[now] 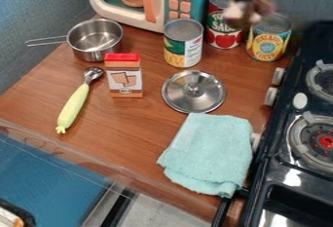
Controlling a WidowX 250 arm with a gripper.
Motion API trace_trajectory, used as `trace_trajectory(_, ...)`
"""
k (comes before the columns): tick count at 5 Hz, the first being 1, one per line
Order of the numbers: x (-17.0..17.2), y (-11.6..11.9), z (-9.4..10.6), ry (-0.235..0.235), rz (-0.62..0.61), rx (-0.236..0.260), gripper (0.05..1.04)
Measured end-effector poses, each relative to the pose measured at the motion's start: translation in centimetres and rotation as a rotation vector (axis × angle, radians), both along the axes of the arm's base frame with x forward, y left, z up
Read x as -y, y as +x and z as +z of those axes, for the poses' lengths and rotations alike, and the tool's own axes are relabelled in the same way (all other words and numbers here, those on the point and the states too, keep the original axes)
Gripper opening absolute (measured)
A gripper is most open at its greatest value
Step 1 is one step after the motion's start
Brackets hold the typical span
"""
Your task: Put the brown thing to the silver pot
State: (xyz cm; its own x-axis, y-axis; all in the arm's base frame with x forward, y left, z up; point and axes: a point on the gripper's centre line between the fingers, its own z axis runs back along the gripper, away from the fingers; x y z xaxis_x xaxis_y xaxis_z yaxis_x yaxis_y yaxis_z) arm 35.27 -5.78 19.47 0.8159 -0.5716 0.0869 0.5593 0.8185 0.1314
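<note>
Apparently hung the black gripper (248, 10) high up at the top, blurred, in front of 2 cans on the right, a tomato can (222, 32) and a pineapple can (268, 41). Saw a pinkish-brown smear at its low end, but could not tell whether spread, pressed together or pinching anything. Found the brown-and-orange box (123, 78) upright on the wooden counter (133, 128), red top up, apart from the silver pot (95, 38) and nearer the front. Saw the pot standing at the back left, wire handle pointing left. Noticed a scoop (73, 104) with a pale green handle just beside the box, metal end toward the pot. Spotted 1 more can (183, 45) behind a silver lid (194, 92), knob up. Made out a folded teal towel (210, 153) by the black stove (281, 172), and a toy microwave (130, 17) at the back.
</note>
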Motion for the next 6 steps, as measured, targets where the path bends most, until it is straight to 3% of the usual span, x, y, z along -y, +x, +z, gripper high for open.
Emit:
trace_trajectory(1, -4.9, -0.2, 0.0, 0.003, 0.12, 0.001, 0.064)
trace_trajectory(2, -8.9, -0.4, -0.3, -0.031, 0.229, -0.02, 0.064)
trace_trajectory(5, -15.7, 2.6, -3.1, -0.071, 0.39, -0.094, 0.063)
trace_trajectory(6, -17.8, 2.9, -3.2, -0.036, 0.439, -0.104, 0.063)
